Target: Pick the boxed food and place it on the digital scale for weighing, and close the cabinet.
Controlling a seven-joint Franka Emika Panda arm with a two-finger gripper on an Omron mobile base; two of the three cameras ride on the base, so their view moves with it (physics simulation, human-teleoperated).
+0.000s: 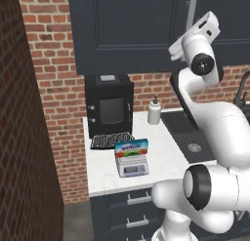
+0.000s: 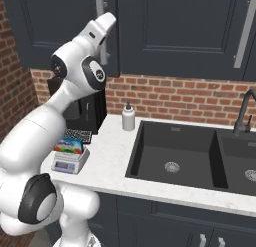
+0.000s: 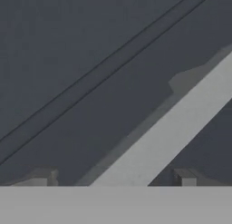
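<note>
Two parts, first judged done: boxed food [image 1: 132,147] rests on digital scale [image 1: 133,167], counter at 7 o'clock. Cabinet [image 1: 127,30] door looks nearly shut. Gripper [image 3: 115,182] open, fingers straddling bar handle [image 3: 172,132]; closure unconfirmed.

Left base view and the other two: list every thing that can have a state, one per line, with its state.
boxed food: lying on the scale's platform, not held.
digital scale: on the counter, loaded with the box.
cabinet: door looks slightly ajar, not flush with its neighbour.
bar handle: between the jaws, not gripped.
gripper: jaws open, close to the cabinet door.
sink: basin empty.
</note>
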